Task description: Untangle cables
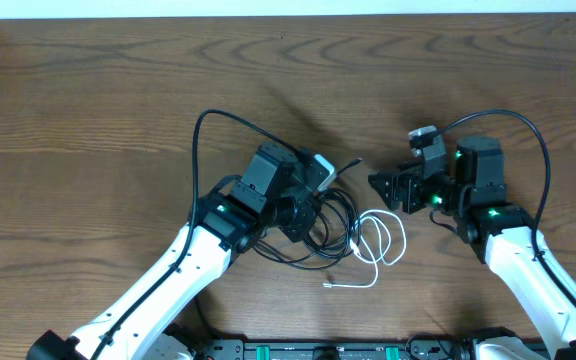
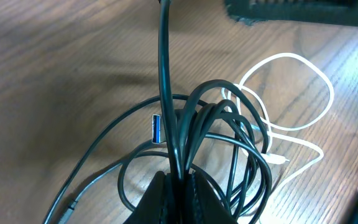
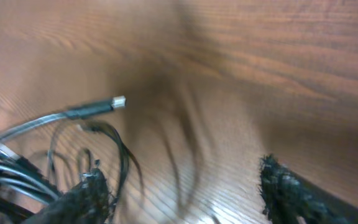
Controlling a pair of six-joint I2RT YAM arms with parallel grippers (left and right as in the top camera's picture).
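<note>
A bundle of black cables [image 1: 330, 232] lies at the table's middle. My left gripper [image 1: 306, 212] is shut on several of its strands; in the left wrist view the fingers [image 2: 157, 199] pinch the black cables [image 2: 197, 124], which loop away from them. A blue-tipped plug [image 2: 157, 129] lies under the loops. A whitish cable [image 1: 386, 240] curls just right of the bundle, also seen as white loops [image 2: 303, 93]. My right gripper [image 1: 380, 185] hovers right of the bundle, open, its fingers [image 3: 86, 193] wide apart over bare wood. One plug end [image 3: 101, 107] points toward it. That view is blurred.
Thick black arm wires arch over the left arm [image 1: 200, 130] and the right arm [image 1: 540, 140]. The wooden table [image 1: 88, 100] stretches to a pale far edge at the top. Both white forearms [image 1: 158, 290] come in from the bottom corners.
</note>
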